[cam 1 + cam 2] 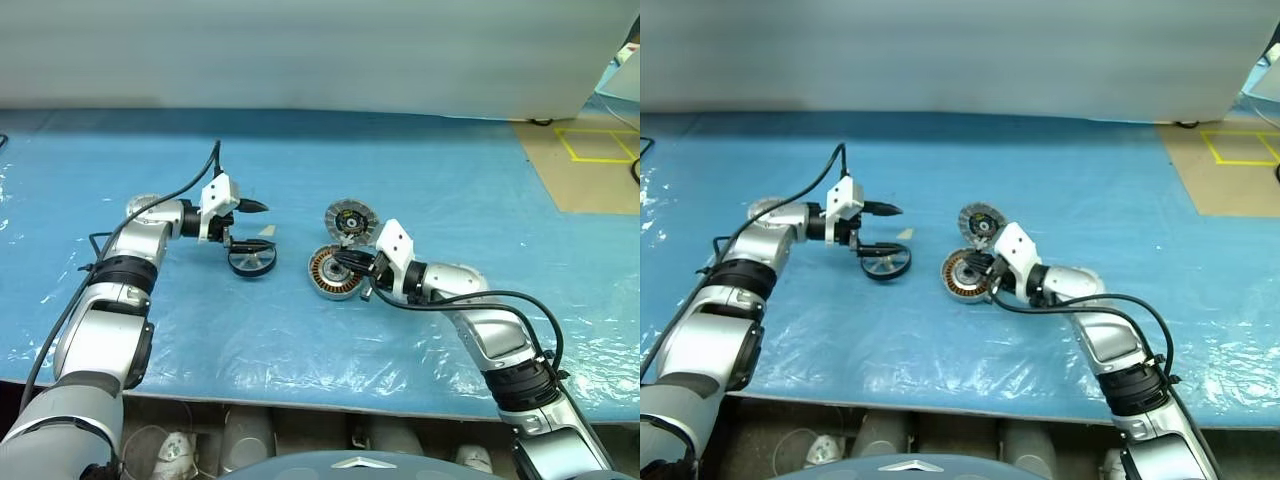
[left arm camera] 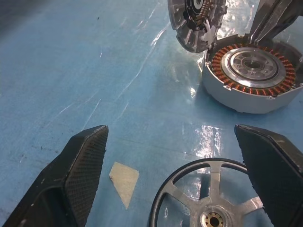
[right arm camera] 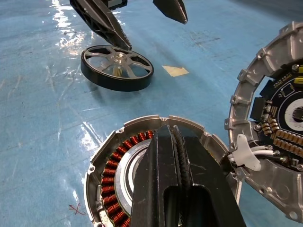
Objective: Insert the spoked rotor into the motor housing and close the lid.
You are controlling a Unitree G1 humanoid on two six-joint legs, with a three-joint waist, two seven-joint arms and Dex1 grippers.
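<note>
copper-wound silver motor housing (image 3: 156, 170) under pinched-together right tool (image 3: 176, 142); left tool (image 2: 175, 175) spread over black-rimmed spoked rotor (image 2: 208, 198).

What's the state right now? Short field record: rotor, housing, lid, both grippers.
spoked rotor: flat on the blue sheet, not yet in the housing
motor housing: upright, open, copper windings showing
lid: off, leaning at the housing's far edge
left gripper: open, over the rotor
right gripper: shut, its fingers over the housing's rim
</note>
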